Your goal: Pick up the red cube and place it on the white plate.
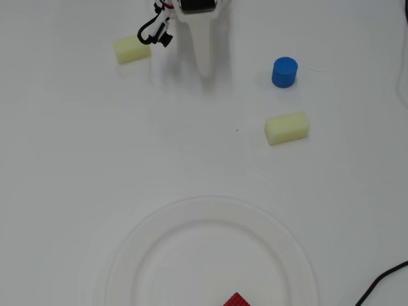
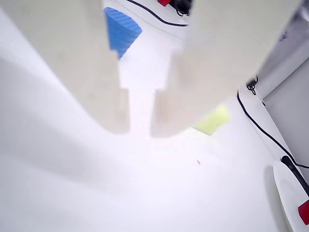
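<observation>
The red cube (image 1: 236, 299) lies on the white plate (image 1: 153, 229) at the bottom edge of the overhead view, only its top corner in frame. In the wrist view the cube (image 2: 304, 211) is a red patch at the right edge, on the plate (image 2: 284, 191). My gripper (image 1: 204, 69) is at the top centre of the overhead view, far from the plate, tapering to one tip above bare table. In the wrist view the gripper (image 2: 141, 129) has its two pale fingers (image 2: 87, 72) almost together, with only a thin slit between them and nothing held.
A blue cylinder (image 1: 284, 72) and a pale yellow block (image 1: 287, 127) sit to the right of the gripper, another yellow block (image 1: 132, 50) to its left. A black cable (image 1: 382, 280) enters at the bottom right.
</observation>
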